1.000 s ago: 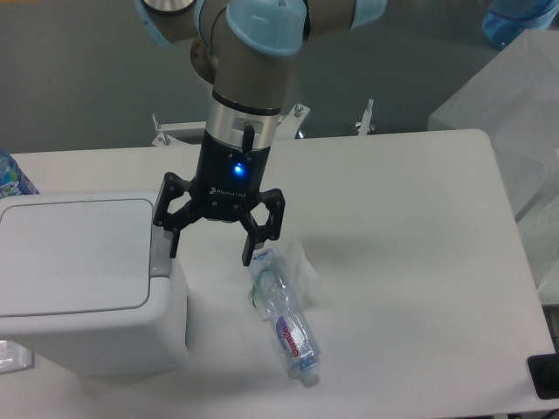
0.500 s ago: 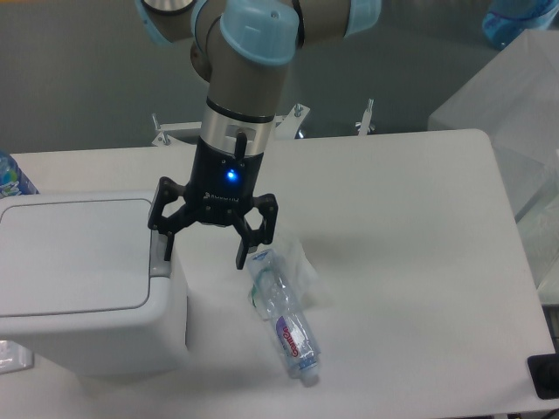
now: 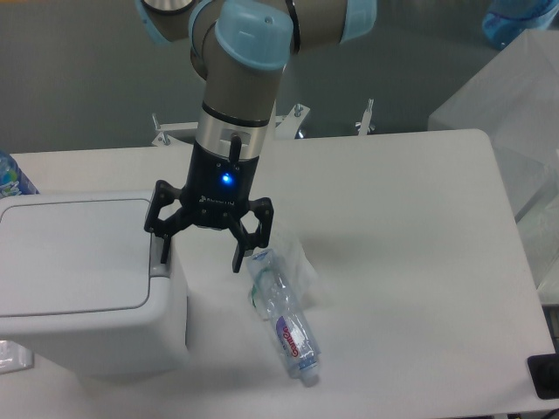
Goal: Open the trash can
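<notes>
The trash can is a large white boxy bin at the left front of the table, its flat lid down. A small grey push tab sits on its right edge. My gripper hangs open just right of the bin, pointing down. Its left finger stands over the grey tab, whether touching I cannot tell. The right finger hangs above the table beside the bottle's top. Nothing is between the fingers.
A clear plastic bottle with a purple label lies on the white table, right of the gripper, partly on crumpled clear plastic. A blue-capped bottle shows at the left edge. Clear plastic sheeting covers something at the far right.
The gripper has shifted slightly left toward the bin, bringing its left finger over the grey tab. It stays open. Lid and bottle have not moved.
</notes>
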